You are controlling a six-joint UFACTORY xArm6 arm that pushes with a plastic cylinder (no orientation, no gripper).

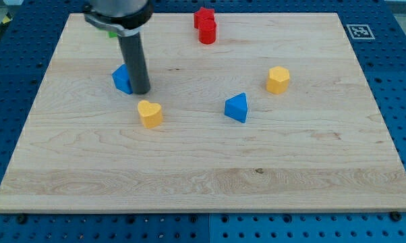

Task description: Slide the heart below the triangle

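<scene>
A yellow heart [150,113] lies on the wooden board, left of centre. A blue triangle [237,108] lies to its right, near the middle of the board. My tip [141,91] rests on the board just above the heart, a short gap apart from it. The tip touches the right side of a blue block [122,79], whose shape is partly hidden by the rod.
A yellow hexagon block [278,79] lies at the right of the triangle. Two red blocks [206,25] sit together at the view's top. A green block [112,31] is mostly hidden behind the arm at top left. The board's edge [203,210] runs along the bottom.
</scene>
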